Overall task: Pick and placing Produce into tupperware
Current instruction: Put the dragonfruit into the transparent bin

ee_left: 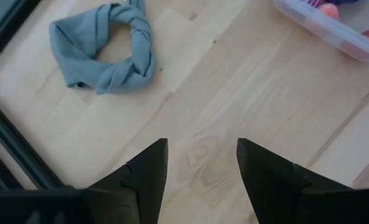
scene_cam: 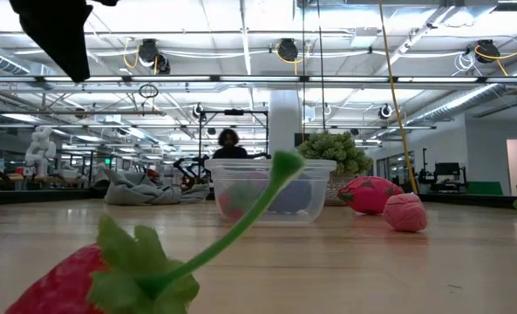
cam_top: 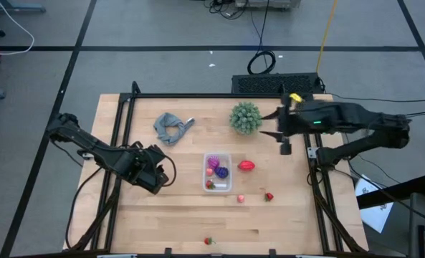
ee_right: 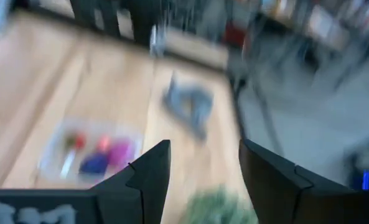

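The clear tupperware (cam_top: pixel 217 172) stands mid-table with magenta, dark purple and red produce inside. More produce lies on the wood: a red piece (cam_top: pixel 246 165) just right of the container, a pink one (cam_top: pixel 241 198), a red one (cam_top: pixel 269 196) and a strawberry (cam_top: pixel 209 241) by the near edge. My left gripper (cam_top: pixel 165 178) hangs open left of the tupperware, and in its wrist view (ee_left: pixel 201 146) only bare wood shows between the fingers. My right gripper (cam_top: pixel 266 126) is open, raised beside the green plant, with nothing between its fingers (ee_right: pixel 203 146).
A round spiky green plant (cam_top: pixel 245 117) stands at the far middle. A crumpled grey cloth (cam_top: pixel 173 127) lies far left of the tupperware. Black frame rails (cam_top: pixel 122 143) run along the table's left and right sides. The strawberry lies between the tupperware and the near edge.
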Controlling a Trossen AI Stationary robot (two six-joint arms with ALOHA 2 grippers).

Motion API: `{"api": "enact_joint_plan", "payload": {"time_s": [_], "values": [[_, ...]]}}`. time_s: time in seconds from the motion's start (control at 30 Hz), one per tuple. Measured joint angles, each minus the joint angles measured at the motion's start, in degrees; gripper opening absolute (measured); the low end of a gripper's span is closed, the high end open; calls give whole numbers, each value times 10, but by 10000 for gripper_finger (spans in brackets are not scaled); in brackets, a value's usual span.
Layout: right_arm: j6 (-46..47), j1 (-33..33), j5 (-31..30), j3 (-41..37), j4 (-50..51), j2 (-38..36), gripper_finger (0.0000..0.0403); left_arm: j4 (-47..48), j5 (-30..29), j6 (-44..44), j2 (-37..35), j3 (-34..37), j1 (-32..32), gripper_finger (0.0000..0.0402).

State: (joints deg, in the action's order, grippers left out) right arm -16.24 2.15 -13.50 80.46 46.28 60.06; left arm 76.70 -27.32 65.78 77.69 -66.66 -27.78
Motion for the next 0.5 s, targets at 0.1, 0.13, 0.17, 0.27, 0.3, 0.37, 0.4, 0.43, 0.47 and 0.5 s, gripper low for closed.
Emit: {"api": "enact_joint_plan", "payload": {"time_s": [0.1, 0.13, 0.17, 0.27, 0.3, 0.37, 0.4, 0.43, 0.47, 0.5], "values": [[69, 0, -1, 53, 126, 67, 183, -1, 11, 0, 0, 1, 0, 198], [93, 0, 1, 66, 162, 84, 183, -1, 13, 1, 0, 1, 0, 198], [115, 0, 1, 76, 195, 101, 183, -1, 14, 1, 0, 1, 0, 198], [163, 0, 14, 84, 273, 139, 183, -1, 14, 2, 0, 1, 0, 198], [175, 0, 30, 84, 291, 150, 183, -1, 14, 2, 0, 1, 0, 198], [189, 0, 64, 83, 313, 168, 183, -1, 14, 2, 0, 1, 0, 198], [194, 0, 80, 83, 315, 176, 183, -1, 14, 2, 0, 1, 0, 198], [196, 0, 90, 83, 312, 182, 183, -1, 14, 2, 0, 1, 0, 198], [200, 3, 94, 83, 305, 188, 183, -1, 14, 2, 0, 1, 0, 198], [202, 5, 98, 83, 294, 194, 183, -1, 14, 2, 0, 1, 0, 198]]}}
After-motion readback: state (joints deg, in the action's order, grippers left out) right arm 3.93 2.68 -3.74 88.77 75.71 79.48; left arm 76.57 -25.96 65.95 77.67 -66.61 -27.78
